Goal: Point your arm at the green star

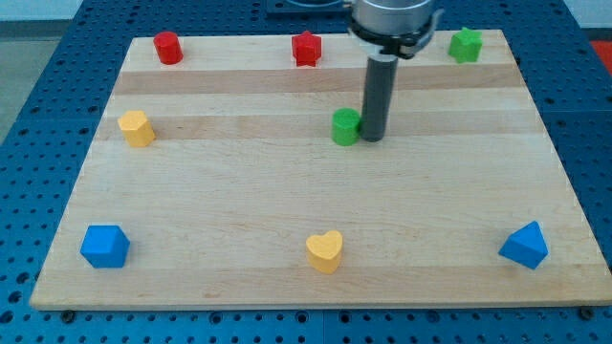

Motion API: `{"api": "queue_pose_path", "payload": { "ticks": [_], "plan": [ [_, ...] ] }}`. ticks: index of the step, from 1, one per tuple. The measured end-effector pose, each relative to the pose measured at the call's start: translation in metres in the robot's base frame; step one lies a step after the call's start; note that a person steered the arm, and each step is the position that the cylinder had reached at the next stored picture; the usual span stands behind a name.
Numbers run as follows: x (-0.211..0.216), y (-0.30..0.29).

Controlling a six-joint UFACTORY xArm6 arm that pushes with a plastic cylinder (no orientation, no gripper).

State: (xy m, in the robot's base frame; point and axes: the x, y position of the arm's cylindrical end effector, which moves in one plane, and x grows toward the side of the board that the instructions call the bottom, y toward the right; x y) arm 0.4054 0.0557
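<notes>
Your green star [466, 45] sat at the board's [287, 201] top right corner, small, bright green, lobed. Your tip [373, 137] rested well apart from it, touching the right side of a green block [345, 126] near centre. You had no claw fitted, so no grasp state applied.

The counter [287, 201] is showing pale wood in glued strips, its grain smooth and faintly satin; the blocks, such as the yellow heart [324, 251] and the blue cube [104, 247], are looking like matt painted pieces; the rod [375, 96] is appearing dark and dull; the blue perforated base [38, 115] is looking like matt metal
</notes>
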Motion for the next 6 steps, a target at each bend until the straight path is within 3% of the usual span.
{"api": "queue_pose_path", "payload": {
  "ticks": [2,4,6],
  "plan": [
    [-0.005,-0.028],
    [-0.026,0.083],
    [-0.099,0.154]
  ]
}}
